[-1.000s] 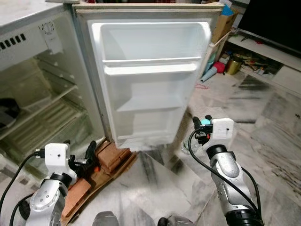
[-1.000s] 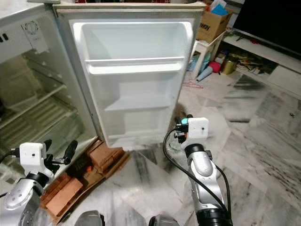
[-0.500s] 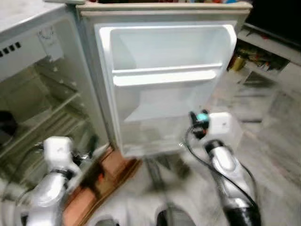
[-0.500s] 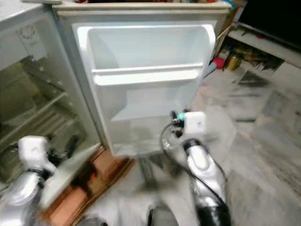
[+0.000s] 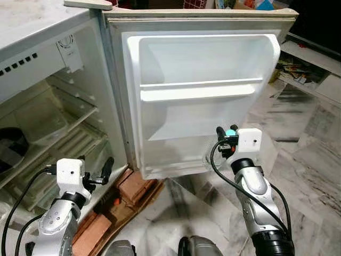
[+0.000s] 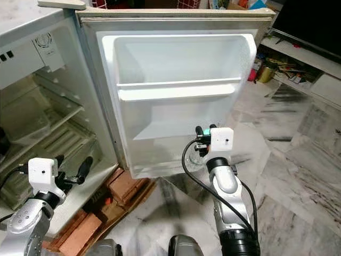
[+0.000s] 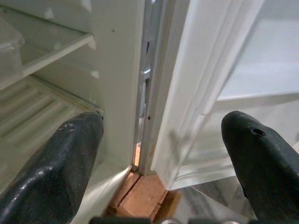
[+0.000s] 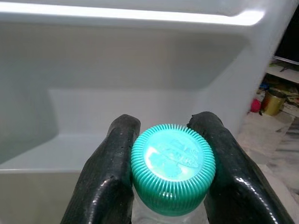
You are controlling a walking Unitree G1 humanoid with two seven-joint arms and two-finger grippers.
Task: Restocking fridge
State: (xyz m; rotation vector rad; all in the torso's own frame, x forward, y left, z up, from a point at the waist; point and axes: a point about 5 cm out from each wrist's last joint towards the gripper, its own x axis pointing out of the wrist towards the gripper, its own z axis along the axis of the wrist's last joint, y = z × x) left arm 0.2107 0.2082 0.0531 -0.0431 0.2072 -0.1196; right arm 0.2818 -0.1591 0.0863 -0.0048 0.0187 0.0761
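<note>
Fridge (image 5: 48, 69): open, cabinet at the left, shelves (image 5: 58, 144) inside.
Door (image 5: 202, 96): swung fully open, inner side facing the camera; one white door shelf (image 5: 200, 90) across its upper half, a lower bin (image 5: 176, 162) at the bottom.
Bottle (image 8: 172, 167): clear, teal ribbed cap; held just in front of the door's lower part.
Right hand (image 8: 172, 161): fingers (image 8: 112, 163) clamped on the bottle neck, one either side of the cap.
Left hand (image 7: 159, 140): spread wide, holding nothing, low before the gap between cabinet and door.
Bricks (image 5: 130, 186): reddish, on cardboard under the fridge's front edge.
Floor (image 5: 309, 154): grey-veined marble.
</note>
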